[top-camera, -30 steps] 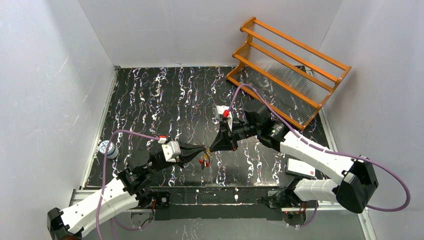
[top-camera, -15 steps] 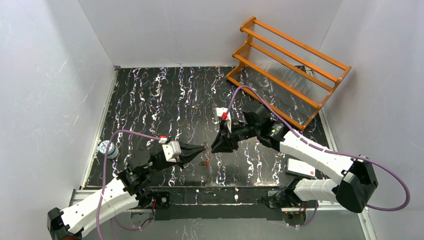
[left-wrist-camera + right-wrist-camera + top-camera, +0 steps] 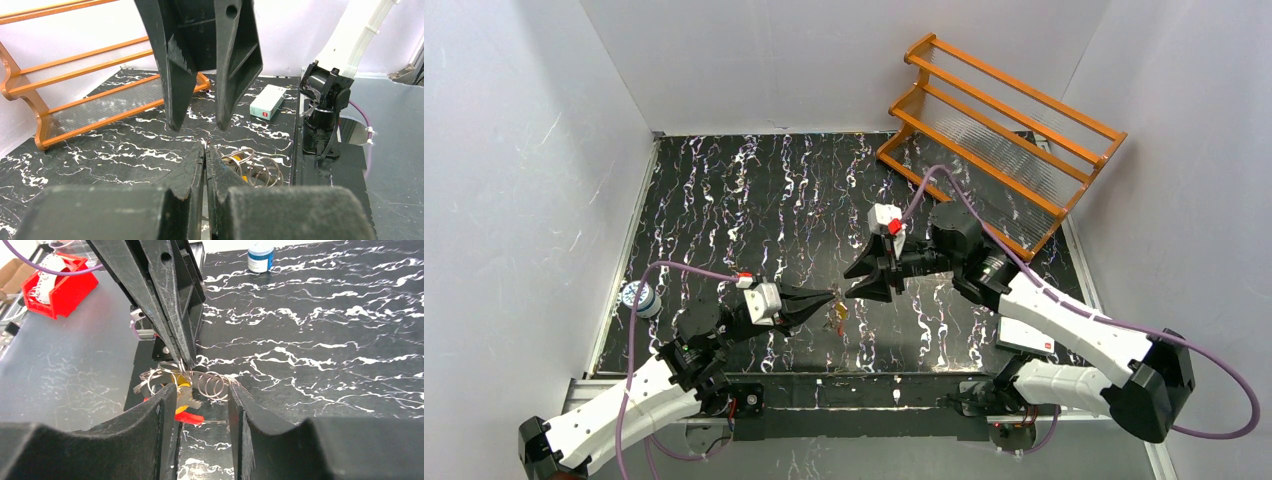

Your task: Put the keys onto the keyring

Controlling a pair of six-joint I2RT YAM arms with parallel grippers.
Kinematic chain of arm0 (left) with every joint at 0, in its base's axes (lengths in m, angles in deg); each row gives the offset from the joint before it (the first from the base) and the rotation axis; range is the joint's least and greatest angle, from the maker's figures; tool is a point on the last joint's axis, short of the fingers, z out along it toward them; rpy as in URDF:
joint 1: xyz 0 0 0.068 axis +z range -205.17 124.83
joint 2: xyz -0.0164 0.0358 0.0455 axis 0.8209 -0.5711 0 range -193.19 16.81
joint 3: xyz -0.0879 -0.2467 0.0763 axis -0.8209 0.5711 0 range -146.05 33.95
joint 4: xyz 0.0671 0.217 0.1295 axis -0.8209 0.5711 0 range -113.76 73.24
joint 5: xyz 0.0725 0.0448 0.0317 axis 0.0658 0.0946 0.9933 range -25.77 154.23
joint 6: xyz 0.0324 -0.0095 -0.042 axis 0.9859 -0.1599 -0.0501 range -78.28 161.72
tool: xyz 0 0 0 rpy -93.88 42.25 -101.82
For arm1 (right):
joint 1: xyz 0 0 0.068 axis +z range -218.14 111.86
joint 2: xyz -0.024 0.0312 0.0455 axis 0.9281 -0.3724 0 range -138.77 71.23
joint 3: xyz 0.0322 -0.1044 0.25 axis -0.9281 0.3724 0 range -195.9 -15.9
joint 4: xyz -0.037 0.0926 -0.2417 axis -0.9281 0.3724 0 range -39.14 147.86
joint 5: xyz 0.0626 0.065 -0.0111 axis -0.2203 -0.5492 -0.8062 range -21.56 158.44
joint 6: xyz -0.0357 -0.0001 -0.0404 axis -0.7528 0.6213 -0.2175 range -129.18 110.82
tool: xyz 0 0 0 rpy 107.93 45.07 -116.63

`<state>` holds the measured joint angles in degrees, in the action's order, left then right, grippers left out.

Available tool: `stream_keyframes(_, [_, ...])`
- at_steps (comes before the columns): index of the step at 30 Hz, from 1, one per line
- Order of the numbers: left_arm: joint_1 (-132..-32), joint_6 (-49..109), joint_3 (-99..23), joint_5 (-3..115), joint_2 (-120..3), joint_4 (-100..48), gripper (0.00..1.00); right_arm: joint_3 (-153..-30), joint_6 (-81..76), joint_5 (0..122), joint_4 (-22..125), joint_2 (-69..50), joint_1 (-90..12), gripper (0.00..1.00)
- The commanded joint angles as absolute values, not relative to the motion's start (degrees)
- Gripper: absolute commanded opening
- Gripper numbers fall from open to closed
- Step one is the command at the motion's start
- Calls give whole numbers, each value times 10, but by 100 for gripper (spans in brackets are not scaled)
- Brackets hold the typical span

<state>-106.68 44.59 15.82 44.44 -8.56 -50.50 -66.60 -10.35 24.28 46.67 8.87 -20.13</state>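
Keyring [image 3: 837,318] seemingly at the tips of the closed left gripper [image 3: 831,296]; right gripper [image 3: 848,287] agape just beside.

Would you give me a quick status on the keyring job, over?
Left gripper shut, pinching the keyring. Right gripper open, just short of it. Gold key hangs among the loops; threaded or not, unclear.

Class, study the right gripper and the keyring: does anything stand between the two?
Nothing visible does. The keyring hangs just ahead of the open right gripper, and the left gripper pinches it from the far side.
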Motion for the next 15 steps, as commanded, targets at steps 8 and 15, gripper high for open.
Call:
stream_keyframes(8, [-1068,440,155,438,-88,-540,0,-683,-66,206,419,39,-183,43])
stream_keyframes(15, [-1068,439,156,438,-88,-541,0,-682,-58,197,410,40,-178,40])
